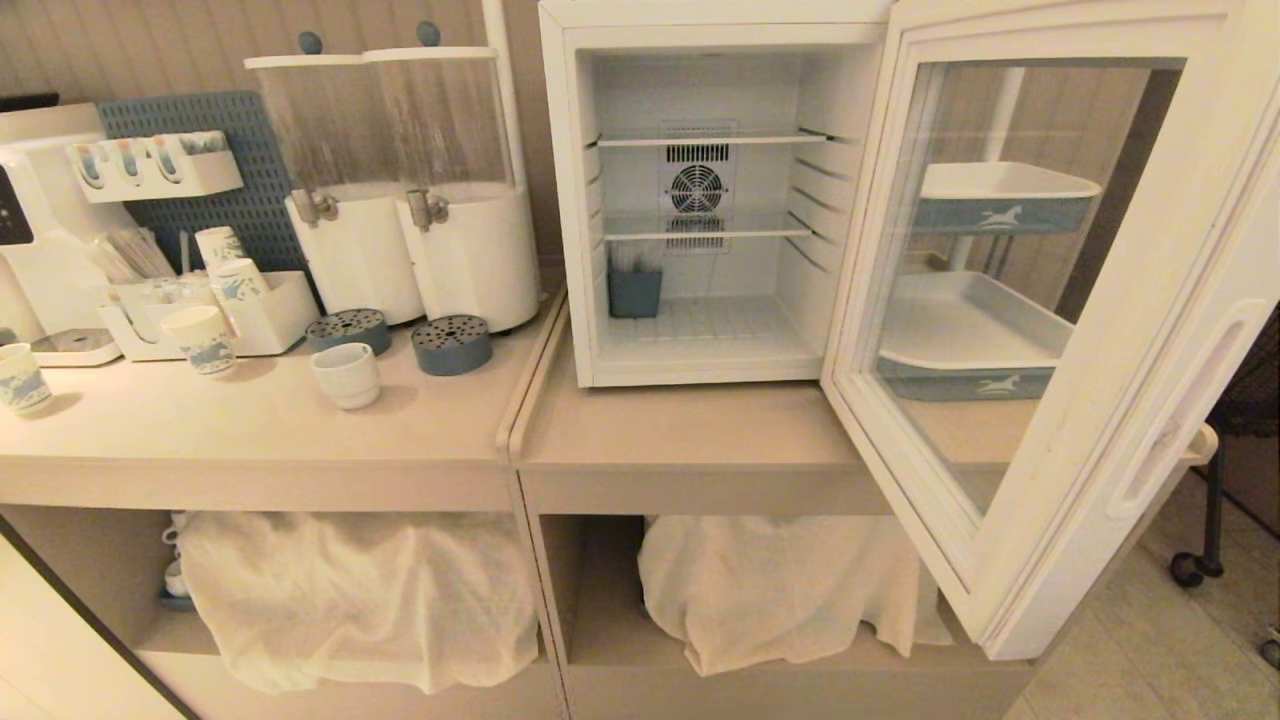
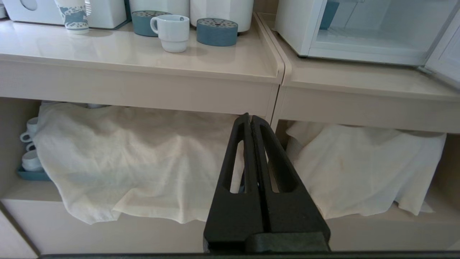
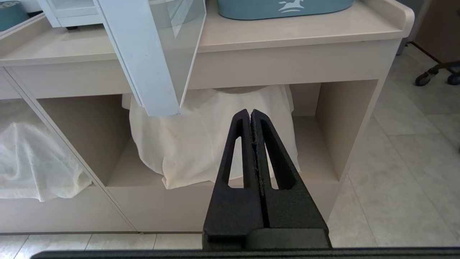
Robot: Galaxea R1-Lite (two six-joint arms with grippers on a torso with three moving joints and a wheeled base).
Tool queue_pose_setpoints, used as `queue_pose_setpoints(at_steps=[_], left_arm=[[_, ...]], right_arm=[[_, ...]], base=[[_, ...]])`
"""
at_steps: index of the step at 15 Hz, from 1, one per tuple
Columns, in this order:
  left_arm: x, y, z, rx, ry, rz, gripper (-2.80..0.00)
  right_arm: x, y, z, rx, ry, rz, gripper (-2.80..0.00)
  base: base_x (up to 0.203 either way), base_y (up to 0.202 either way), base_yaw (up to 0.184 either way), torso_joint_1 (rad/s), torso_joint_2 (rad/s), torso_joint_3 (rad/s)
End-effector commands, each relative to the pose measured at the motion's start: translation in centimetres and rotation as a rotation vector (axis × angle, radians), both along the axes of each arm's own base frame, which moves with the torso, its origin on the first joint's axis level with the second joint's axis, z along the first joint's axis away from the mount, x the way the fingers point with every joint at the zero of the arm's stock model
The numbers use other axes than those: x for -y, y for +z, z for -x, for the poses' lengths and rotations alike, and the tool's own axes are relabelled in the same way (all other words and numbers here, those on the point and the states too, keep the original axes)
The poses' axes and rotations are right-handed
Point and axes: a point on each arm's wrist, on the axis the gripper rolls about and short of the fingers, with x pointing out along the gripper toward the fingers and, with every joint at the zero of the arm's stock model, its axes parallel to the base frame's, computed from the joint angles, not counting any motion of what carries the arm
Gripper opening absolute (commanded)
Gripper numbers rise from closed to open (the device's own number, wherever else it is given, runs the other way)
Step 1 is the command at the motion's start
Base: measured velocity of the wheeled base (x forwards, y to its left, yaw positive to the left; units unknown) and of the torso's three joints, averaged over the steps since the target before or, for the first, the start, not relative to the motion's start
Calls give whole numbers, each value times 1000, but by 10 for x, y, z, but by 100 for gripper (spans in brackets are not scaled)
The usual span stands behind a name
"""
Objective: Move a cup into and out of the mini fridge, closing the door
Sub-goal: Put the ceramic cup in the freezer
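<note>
The white cup (image 1: 346,374) (image 2: 173,32) stands upright on the counter left of the mini fridge (image 1: 700,190), in front of two drink dispensers. The fridge's glass door (image 1: 1050,330) (image 3: 151,54) hangs wide open to the right, out past the counter's front edge. Inside the fridge are wire shelves, a rear fan and a small blue box (image 1: 634,292). Neither arm shows in the head view. My left gripper (image 2: 250,117) is shut and empty, low in front of the counter's lower shelf. My right gripper (image 3: 250,112) is shut and empty below the open door.
Two drink dispensers (image 1: 420,180) with blue drip trays (image 1: 452,345), paper cups (image 1: 203,340) and a white organiser fill the left counter. Blue-and-white trays (image 1: 985,340) sit behind the door. White cloths (image 1: 360,590) cover the lower shelves. A wheeled chair base (image 1: 1195,565) stands at the right.
</note>
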Motion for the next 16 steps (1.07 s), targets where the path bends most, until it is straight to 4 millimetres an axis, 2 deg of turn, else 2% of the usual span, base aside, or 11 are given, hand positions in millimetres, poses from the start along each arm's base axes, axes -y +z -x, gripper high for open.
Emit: queue_pose_setpoints(at_steps=[1, 11, 13, 16], left_arm=[[0, -10, -3, -21, -1, 5, -280], [0, -10, -3, -19, -5, 3, -280], [0, -10, -3, -19, -5, 3, -280], [0, -10, -3, -19, -2, 4, -280]], right_arm=[[0, 0, 0, 0, 0, 0, -280], [0, 0, 0, 0, 1, 0, -280], [0, 0, 0, 0, 0, 0, -280], [0, 0, 0, 0, 1, 0, -280]], base=[[0, 0, 0, 0, 0, 0], [0, 0, 0, 0, 0, 0], [-2, 75, 2, 1, 7, 2], [0, 185, -1, 2, 6, 3]])
